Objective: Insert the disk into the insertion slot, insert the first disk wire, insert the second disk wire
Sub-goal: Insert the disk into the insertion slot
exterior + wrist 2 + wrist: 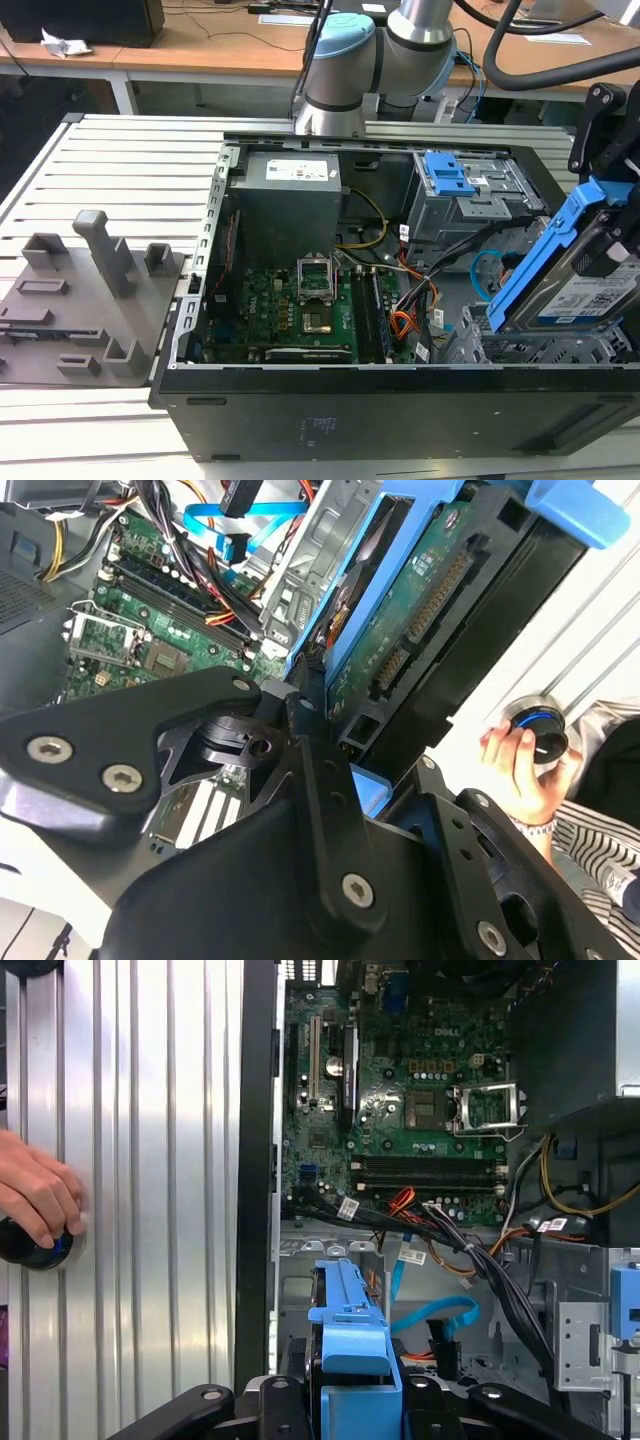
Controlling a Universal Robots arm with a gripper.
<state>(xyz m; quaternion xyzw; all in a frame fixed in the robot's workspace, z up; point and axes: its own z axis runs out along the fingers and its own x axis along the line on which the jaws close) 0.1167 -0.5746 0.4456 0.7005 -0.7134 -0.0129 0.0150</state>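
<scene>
The disk [585, 290], silver-grey with a white label in a bright blue caddy, hangs tilted above the case's right end in the exterior view. My gripper [612, 235] is shut on it. Its green circuit-board underside [420, 610] and the caddy's edge [350, 1345] show in the wrist views, between the black fingers [310, 740]. The insertion slot [525, 345], a low grey perforated bay, lies just below the disk and holds nothing. The light-blue second disk wire [440, 1313] loops loose on the case floor beside the bay. Thin red-orange wire [400, 1198] shows by the black cable bundle.
A taller grey cage with blue latches [460, 185] stands behind the bay. The green motherboard [290, 310] and the power supply [285, 205] fill the case's left. A person's hand [35, 1195] rests on a black-and-blue knob on the ribbed table outside the case. Grey fixtures [90, 290] sit at the exterior view's left.
</scene>
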